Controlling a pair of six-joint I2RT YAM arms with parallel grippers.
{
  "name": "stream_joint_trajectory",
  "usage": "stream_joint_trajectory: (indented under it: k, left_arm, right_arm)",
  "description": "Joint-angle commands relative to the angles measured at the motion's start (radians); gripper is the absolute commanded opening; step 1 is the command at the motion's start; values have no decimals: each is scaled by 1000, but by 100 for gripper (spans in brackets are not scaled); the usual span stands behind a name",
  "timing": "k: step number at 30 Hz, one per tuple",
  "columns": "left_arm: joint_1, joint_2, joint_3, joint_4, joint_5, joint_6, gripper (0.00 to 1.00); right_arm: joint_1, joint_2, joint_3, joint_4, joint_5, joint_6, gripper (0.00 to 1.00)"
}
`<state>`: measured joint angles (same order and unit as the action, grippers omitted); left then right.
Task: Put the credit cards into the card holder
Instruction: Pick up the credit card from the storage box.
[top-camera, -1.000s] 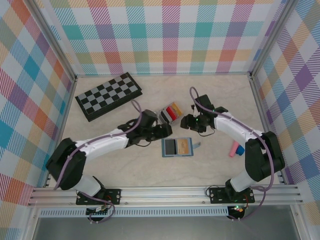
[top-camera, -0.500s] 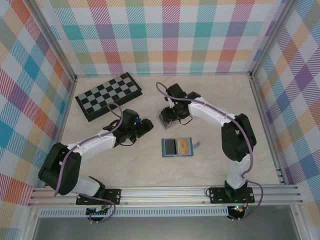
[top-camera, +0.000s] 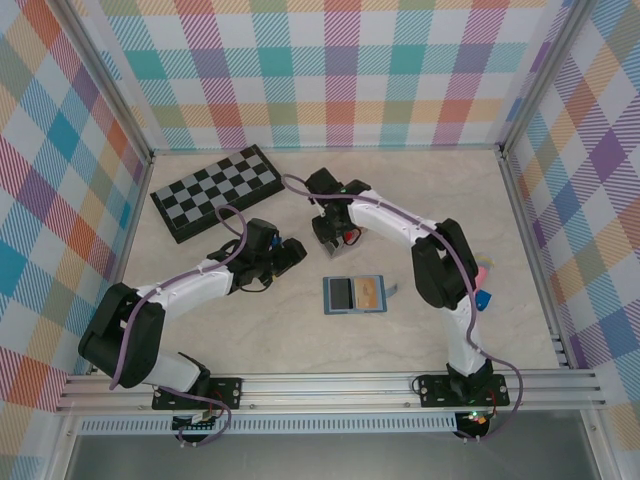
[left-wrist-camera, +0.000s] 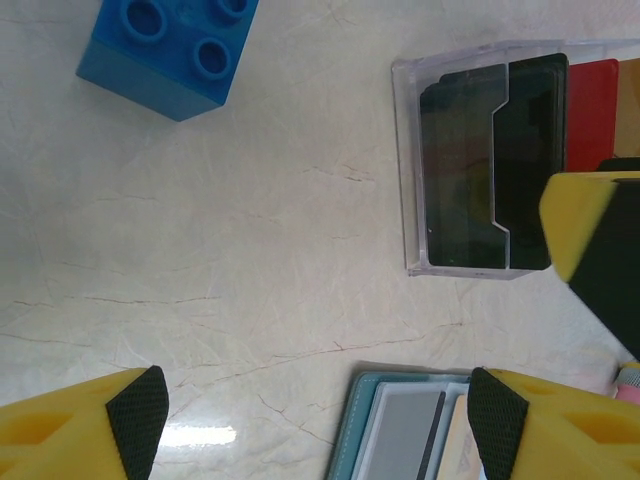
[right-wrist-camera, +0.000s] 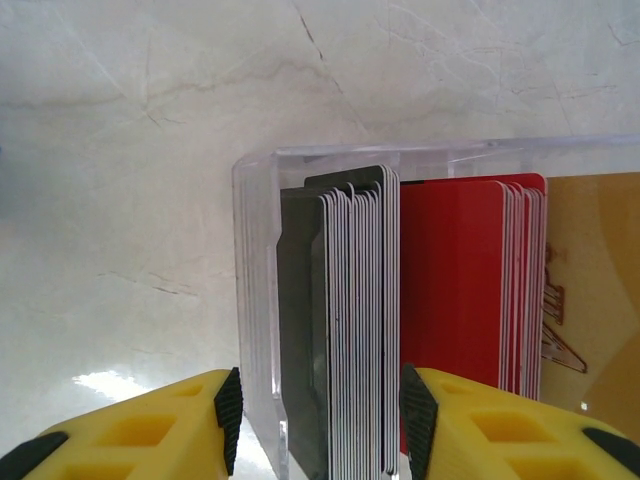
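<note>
Spread wide, the left gripper (left-wrist-camera: 317, 410) hangs with nothing between its jaws above the pale, marble-veined table (top-camera: 250, 330). The right gripper (right-wrist-camera: 318, 420) has its jaws set apart astride one end of the card holder (right-wrist-camera: 255, 300). The pack of black cards (right-wrist-camera: 300, 330) sits between the pads, and I cannot tell whether they press on it. The card holder is a clear slotted rack standing mid-table, between the chessboard (top-camera: 215, 192) and the wallet (top-camera: 353, 294). It holds three colour groups upright in a row: black, then red cards (right-wrist-camera: 450, 290), then a tan card (right-wrist-camera: 595, 280). Their edges are too thin and tight to count. Away from the rack I count one pink stick-like object (top-camera: 481, 270) lying near the right wall. Just beside it is one blue toy brick (left-wrist-camera: 165, 50). There is one folding chessboard at the back left and one blue-grey wallet lying open near the holder. Plaid panels (top-camera: 330, 70) in many colours close three sides, and a metal rail (top-camera: 330, 385) runs along the near edge, where the two arms are bolted.
</note>
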<state>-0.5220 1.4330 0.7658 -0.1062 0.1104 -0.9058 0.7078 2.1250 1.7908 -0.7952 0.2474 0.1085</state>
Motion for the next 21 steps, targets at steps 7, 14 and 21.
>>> stream_joint_trajectory:
  k: [7, 14, 21]
  left_arm:
    - [8, -55, -12, -44, -55, -20, 81]
    - [8, -58, -17, -42, -49, -25, 81]
    - [8, -56, -20, -41, -45, -28, 81]
  right_arm:
    - [40, 83, 70, -52, 165, -83, 46]
    - [64, 80, 58, -17, 310, -100, 44]
    - [64, 44, 34, 15, 336, -115, 37]
